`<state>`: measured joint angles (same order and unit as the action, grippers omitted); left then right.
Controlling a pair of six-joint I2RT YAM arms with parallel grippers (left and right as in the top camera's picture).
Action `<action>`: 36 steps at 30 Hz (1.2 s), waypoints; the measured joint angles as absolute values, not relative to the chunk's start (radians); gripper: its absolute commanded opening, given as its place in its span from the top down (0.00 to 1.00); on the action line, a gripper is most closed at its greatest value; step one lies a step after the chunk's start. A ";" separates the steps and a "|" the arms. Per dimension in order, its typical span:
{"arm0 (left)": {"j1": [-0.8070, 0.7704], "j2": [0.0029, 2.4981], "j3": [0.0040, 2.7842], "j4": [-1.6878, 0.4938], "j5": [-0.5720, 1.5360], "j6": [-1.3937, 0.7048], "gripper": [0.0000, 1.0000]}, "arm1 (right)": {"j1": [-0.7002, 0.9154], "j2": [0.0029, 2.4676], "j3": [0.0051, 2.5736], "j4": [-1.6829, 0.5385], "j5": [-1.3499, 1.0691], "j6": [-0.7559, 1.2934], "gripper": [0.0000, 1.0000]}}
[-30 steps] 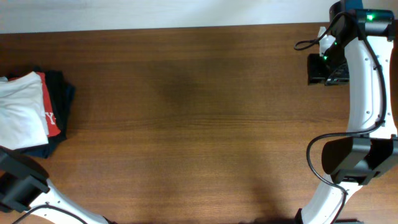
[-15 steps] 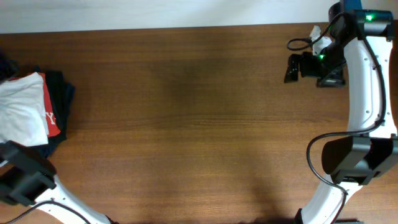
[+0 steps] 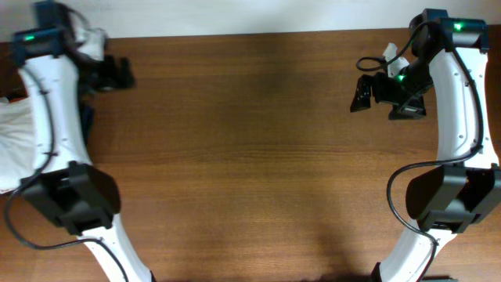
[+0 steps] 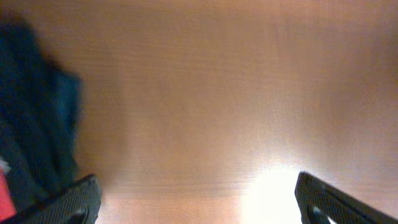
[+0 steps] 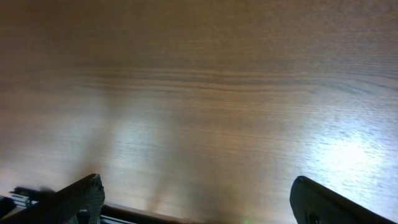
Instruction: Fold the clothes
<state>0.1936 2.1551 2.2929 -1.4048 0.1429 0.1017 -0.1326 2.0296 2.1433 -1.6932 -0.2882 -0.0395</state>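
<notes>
Cloth is the concern here: the plain white short-sleeved T-shirt of thin soft fabric [image 3: 14,145] lies at the far left edge of the brown wooden table [image 3: 250,157]. It is partly hidden under the left arm and cut off by the overhead view. We see the left gripper [image 4: 196,202] released, its black fingers wide apart over bare wood with nothing between them. The dark navy folded garments [image 4: 37,124] sit just to its side. From this pincer the shirt lies back toward the robot and further out to the left. Its visible part runs along the table's edge, though we cannot tell its full long axis. The right gripper [image 5: 196,202], likewise spread and empty, hovers well apart at the opposite end. We therefore judge the left arm the nearer one for the pick.
</notes>
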 measured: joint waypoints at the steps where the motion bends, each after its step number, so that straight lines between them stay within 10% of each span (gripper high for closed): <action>1: 0.149 2.155 2.293 -1.473 0.129 0.105 0.01 | -0.135 2.030 2.143 -1.693 -0.274 -0.038 0.01; 13: -0.001 1.904 1.994 -1.679 0.028 0.025 0.01 | -0.146 1.902 1.781 -1.645 -0.233 -0.038 0.01; 29: -0.001 0.656 1.037 -1.115 0.002 -0.028 0.01 | -0.146 0.702 1.180 -1.289 -0.226 -0.060 0.01; 36: -0.001 0.555 1.025 -1.119 0.002 -0.028 0.01 | -0.146 0.590 1.180 -1.288 -0.226 -0.061 0.01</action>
